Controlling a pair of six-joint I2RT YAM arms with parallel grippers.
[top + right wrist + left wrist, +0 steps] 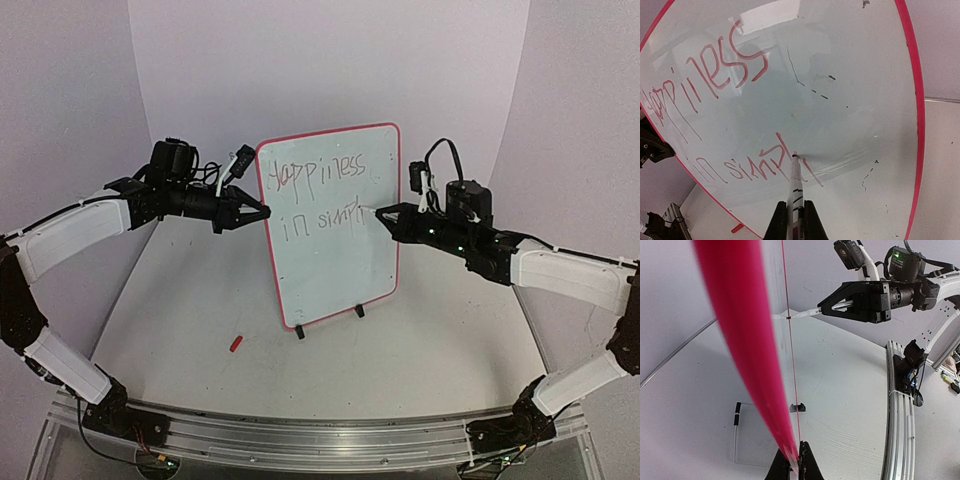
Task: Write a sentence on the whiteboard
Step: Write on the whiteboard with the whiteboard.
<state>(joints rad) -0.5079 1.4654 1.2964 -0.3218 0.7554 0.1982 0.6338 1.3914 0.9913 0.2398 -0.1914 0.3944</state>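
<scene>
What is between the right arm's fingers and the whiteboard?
A marker sticks out from the right fingers to the whiteboard, with its tip at the board. The right wrist view shows it best.

The whiteboard (335,265) is glossy white with a thin red-pink rim. The sentence (325,170) on it has thin reddish strokes. The slim marker (796,185) is white with a few dark bands.

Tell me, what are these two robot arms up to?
The right arm holds a marker in its jaws, tip on the whiteboard, partway through the sentence: "happiness" is written above and "in simpl" below. The left arm has its jaws closed on the board's left edge, apparently steadying it. A small red piece lies on the table.
</scene>
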